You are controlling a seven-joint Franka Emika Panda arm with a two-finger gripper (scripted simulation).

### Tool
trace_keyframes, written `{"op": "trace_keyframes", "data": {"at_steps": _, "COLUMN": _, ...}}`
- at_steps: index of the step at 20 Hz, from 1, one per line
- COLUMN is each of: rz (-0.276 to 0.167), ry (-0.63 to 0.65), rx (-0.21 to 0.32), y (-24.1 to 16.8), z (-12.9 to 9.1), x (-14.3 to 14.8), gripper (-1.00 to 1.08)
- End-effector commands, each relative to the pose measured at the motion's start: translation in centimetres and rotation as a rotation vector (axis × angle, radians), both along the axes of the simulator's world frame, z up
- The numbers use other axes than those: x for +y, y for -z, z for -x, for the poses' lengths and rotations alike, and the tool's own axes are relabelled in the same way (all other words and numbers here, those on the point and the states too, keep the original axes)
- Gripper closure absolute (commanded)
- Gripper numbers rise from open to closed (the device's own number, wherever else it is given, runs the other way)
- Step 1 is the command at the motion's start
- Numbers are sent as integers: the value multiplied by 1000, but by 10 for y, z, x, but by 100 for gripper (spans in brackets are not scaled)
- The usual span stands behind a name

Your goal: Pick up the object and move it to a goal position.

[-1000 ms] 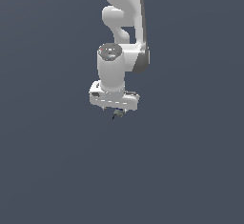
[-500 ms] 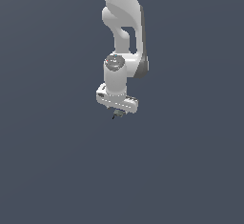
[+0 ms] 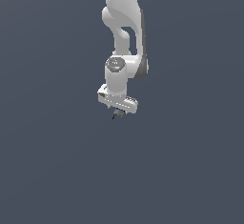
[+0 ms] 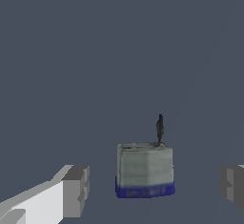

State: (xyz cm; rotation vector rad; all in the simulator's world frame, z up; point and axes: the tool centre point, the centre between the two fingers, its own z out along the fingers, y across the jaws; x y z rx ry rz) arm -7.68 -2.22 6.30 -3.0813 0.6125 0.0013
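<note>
With the gripper spread wide and one grey finger at 9 o'clock of the object and the other at 3 o'clock, neither touching, the small block could tip or skid if one pad lands first.

From the exterior view the object is just a tiny speck tucked under my gripper, too small to make out any shape, and my fingertips are lost against it, so I can't tell there how wide I'm spread. In the wrist view both my fingers get chopped by the frame edge, and the object's blue-band lettering is too blurry to read.
</note>
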Motion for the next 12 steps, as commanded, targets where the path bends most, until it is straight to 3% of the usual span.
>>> {"op": "trace_keyframes", "data": {"at_steps": 1, "rz": 0, "ry": 0, "rx": 0, "y": 2, "z": 0, "x": 0, "gripper": -92}}
{"op": "trace_keyframes", "data": {"at_steps": 12, "rz": 0, "ry": 4, "rx": -1, "y": 44, "z": 2, "x": 0, "gripper": -92}}
